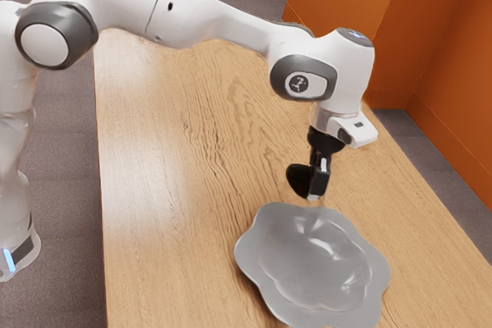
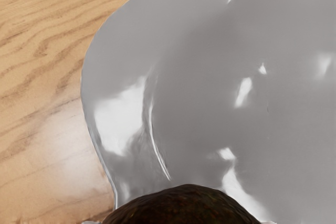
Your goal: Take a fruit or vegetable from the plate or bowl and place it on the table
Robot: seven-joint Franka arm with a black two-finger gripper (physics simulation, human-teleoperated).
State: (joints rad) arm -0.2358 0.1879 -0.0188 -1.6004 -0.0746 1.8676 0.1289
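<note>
My gripper is held above the back rim of the grey bowl, pointing down, its fingers closed around a dark, rounded fruit that looks like an avocado. This dark fruit sticks out from the fingers toward the exterior view's left, raised off the table. In the wrist view the brownish-green top of the fruit rises from the lower edge, with slivers of the fingertips at its two sides. Beneath it lies the wide grey bowl with a wavy rim.
The grey bowl stands on the wooden table, near the exterior view's lower edge. Bare wood stretches from the bowl toward the arm's base. Orange panels rise beyond the table's far side.
</note>
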